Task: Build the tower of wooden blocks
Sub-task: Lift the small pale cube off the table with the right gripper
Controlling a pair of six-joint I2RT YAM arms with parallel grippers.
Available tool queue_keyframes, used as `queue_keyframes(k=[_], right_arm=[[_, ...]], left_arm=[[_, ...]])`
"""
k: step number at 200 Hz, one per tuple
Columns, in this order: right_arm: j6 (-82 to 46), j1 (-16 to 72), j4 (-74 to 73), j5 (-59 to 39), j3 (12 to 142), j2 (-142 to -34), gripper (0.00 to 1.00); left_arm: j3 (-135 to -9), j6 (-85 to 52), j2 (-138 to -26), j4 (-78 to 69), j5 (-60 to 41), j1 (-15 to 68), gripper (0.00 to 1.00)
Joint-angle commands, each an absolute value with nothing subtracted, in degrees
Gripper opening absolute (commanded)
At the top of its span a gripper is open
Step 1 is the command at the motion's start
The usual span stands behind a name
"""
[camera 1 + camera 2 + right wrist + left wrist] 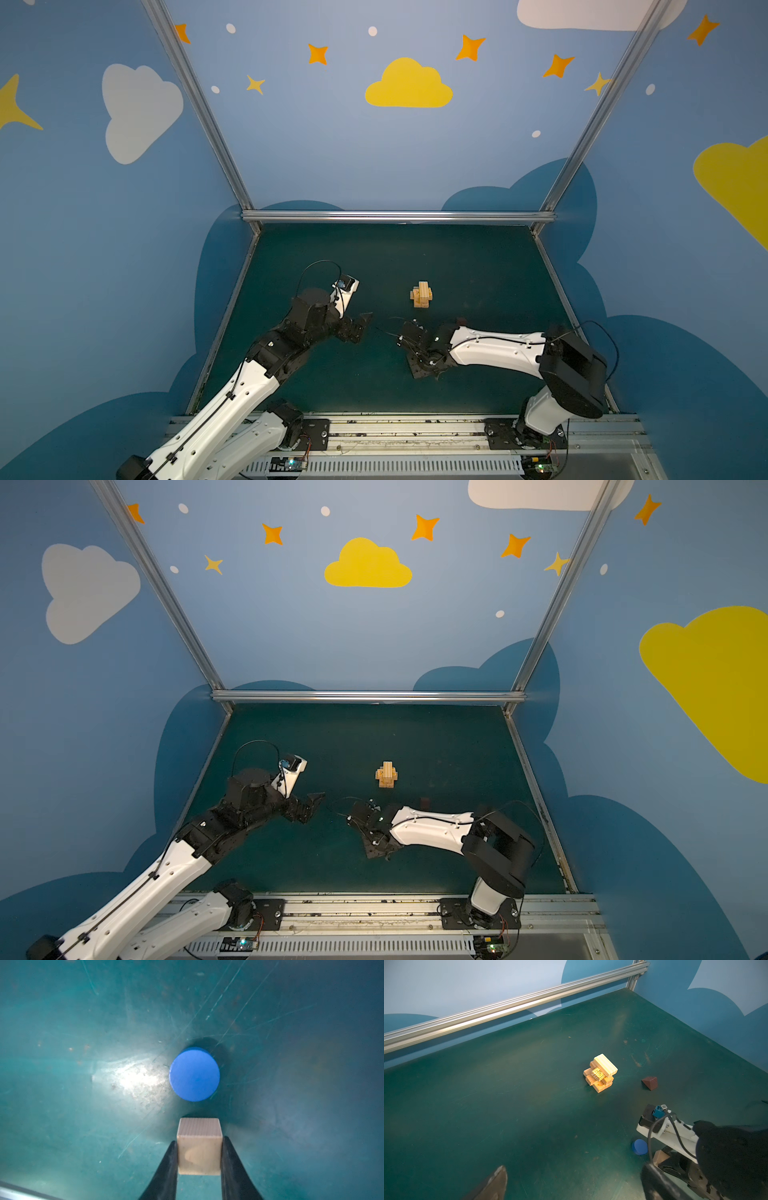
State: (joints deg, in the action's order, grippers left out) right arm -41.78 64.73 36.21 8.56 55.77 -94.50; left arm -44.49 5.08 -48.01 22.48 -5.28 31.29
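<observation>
Blue walls [332,145], painted clouds [409,85] and stars [318,54], aluminium frame rails [399,216], scuffed green tabletop [457,270]

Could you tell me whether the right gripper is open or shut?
Shut: the right gripper squeezes the tan cube between its fingers.

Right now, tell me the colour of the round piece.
The round piece is plain blue; right wrist view shows it best.

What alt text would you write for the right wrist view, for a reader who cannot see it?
The right gripper, seen from its wrist, is shut on a tan cube, its black jaws pressing two opposite sides. Beyond the cube and apart from it, a blue round piece lies flat on the scratched green table.
</observation>
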Motion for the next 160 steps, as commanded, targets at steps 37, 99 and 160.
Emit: queue_keyframes(k=[37, 99, 160], right_arm=[[-42.01, 64.75, 38.54, 9.19, 56.75, -94.49, 0.16], [-41.98, 64.23, 40.17, 9.5, 56.44, -92.24, 0.05], [-42.45, 63.46, 39.13, 8.78, 55.56, -91.32, 0.01]], left_arm=[[-45.28, 4.13, -48.23, 21.1, -5.18, 30.59, 1.0], [-45.53, 3.69, -48.5, 21.15, -5.52, 30.15, 1.0], [-45.43, 3.69, -48.16, 21.34, -5.37, 29.92, 1.0]])
